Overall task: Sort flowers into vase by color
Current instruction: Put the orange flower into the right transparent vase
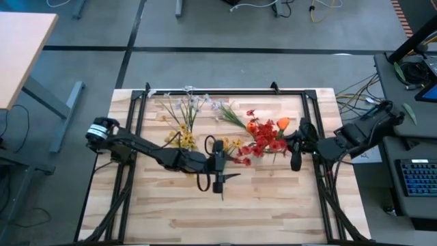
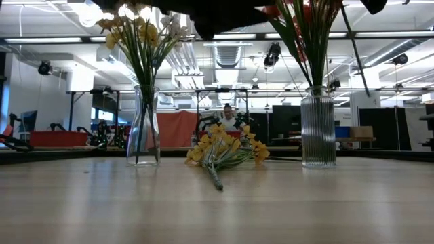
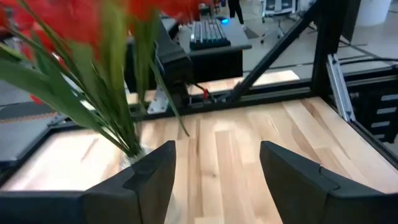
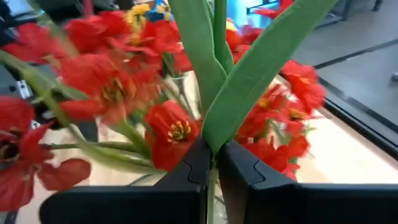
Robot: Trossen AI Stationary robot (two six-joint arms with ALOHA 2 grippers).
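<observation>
A smooth clear vase (image 2: 144,129) holds yellow and white flowers (image 1: 186,115). A ribbed clear vase (image 2: 319,132) holds red flowers (image 1: 263,140). A yellow spray (image 2: 224,150) lies flat on the table between them. My right gripper (image 4: 214,165) hovers beside the red bouquet (image 4: 112,87) and is shut on a green-leaved flower stalk; it also shows in the high view (image 1: 290,142), near an orange blossom (image 1: 282,124). My left gripper (image 3: 217,174) is open and empty, just on the near side of the yellow spray (image 1: 229,164). My right gripper pinches the flower's thin green stalk (image 4: 212,182) between its two shut fingers, just below where the long green leaves (image 4: 249,81) fan out. The stalk is lifted clear of the table. Its blossom lies outside the wrist view.
Black frame rails run along the table's left, right and far edges (image 1: 225,91). The near half of the wooden table (image 1: 225,212) has nothing standing on it. A keyboard and cables sit beyond the right edge (image 1: 415,178).
</observation>
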